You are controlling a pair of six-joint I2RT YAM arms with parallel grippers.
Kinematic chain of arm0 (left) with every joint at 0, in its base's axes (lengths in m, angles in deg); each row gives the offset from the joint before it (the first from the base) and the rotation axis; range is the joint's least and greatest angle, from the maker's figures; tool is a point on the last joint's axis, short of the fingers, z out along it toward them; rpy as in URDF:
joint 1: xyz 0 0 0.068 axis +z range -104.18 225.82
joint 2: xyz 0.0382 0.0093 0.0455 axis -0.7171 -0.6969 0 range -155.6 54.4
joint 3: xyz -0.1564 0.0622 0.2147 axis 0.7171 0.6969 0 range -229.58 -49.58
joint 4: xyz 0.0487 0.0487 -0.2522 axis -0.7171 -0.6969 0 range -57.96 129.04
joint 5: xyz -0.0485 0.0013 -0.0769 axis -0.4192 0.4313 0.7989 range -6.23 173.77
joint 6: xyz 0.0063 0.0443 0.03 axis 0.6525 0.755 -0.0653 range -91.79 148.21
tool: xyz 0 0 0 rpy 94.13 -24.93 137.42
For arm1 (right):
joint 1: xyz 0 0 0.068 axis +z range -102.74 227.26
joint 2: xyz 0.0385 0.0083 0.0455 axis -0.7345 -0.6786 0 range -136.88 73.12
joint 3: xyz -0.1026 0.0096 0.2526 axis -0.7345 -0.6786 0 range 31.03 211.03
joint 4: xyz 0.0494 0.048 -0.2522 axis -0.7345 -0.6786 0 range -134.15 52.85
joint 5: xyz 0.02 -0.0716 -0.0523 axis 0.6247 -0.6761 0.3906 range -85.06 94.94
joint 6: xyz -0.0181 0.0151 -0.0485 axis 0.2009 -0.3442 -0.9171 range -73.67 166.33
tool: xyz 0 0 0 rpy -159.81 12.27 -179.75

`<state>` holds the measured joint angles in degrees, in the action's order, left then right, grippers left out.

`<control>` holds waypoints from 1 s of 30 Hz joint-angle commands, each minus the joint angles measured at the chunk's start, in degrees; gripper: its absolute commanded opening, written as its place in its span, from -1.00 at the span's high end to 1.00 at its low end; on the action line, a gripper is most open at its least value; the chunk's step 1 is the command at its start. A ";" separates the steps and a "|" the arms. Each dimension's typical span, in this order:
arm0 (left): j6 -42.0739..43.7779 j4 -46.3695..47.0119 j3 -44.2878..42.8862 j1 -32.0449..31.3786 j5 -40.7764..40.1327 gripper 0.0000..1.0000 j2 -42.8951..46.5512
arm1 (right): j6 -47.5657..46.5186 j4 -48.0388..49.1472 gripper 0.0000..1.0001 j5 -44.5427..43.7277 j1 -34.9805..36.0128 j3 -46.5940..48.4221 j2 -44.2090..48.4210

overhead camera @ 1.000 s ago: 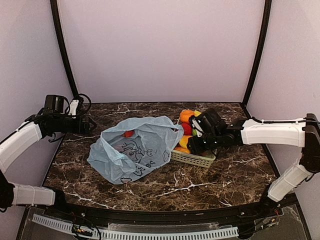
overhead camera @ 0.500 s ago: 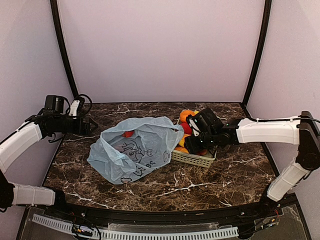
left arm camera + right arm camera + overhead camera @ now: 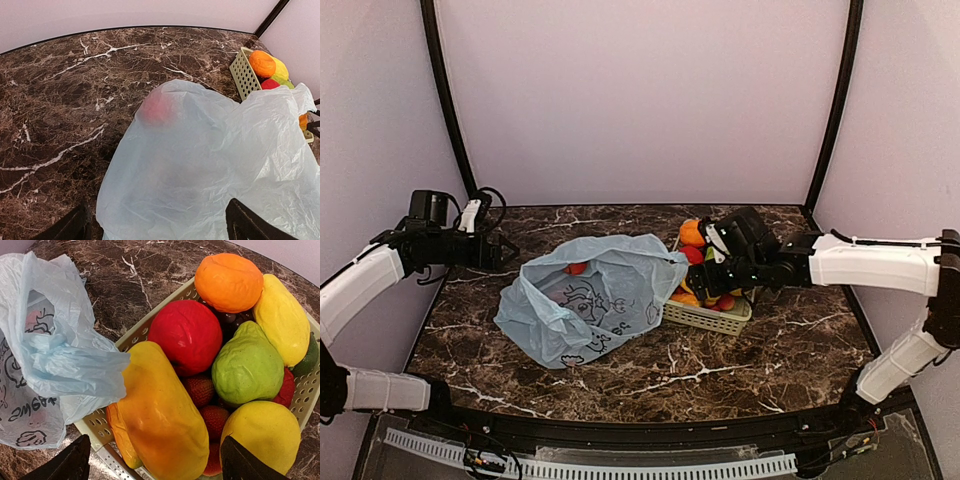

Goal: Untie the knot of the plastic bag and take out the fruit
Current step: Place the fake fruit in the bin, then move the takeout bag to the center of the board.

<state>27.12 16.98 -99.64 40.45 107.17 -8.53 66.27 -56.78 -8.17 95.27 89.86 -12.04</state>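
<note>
The light blue plastic bag (image 3: 588,298) lies mid-table with its mouth gaping, and no knot shows. A red fruit (image 3: 577,267) sits inside it, seen as a pink blur (image 3: 154,108) through the film. My left gripper (image 3: 157,230) hovers open above the bag's left end, holding nothing. My right gripper (image 3: 157,466) is open over the basket (image 3: 95,426), straddling an orange-yellow mango (image 3: 162,415) without gripping it. Around the mango lie a red apple (image 3: 189,336), an orange (image 3: 229,282), a green pear (image 3: 247,365) and two yellow lemons (image 3: 281,317).
The pale green lattice basket (image 3: 712,318) stands right of the bag, with small strawberries (image 3: 199,390) between the fruits. A loose bag handle (image 3: 75,362) drapes over the basket's left rim. Dark marble table (image 3: 770,360), purple walls behind and at both sides.
My right gripper's jaws have widened over the basket and the wrist has shifted slightly back and to the right. The left arm and the bag have not moved.
</note>
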 commanded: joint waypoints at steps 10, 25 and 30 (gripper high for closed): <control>-10.23 9.07 -2.05 -0.24 9.70 -0.83 -0.80 | -3.17 15.47 -0.56 11.67 0.86 -7.81 14.48; -13.21 6.77 -22.56 -5.56 8.68 -0.78 -29.04 | -3.22 34.83 -0.40 18.13 11.29 -0.22 -7.15; -8.58 1.76 -31.20 -6.56 5.00 -0.76 -38.39 | -3.19 35.18 -0.35 17.48 12.11 4.95 -15.63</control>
<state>14.88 24.19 -125.63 34.64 115.48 -42.56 62.69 -26.16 8.47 106.64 90.60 -22.95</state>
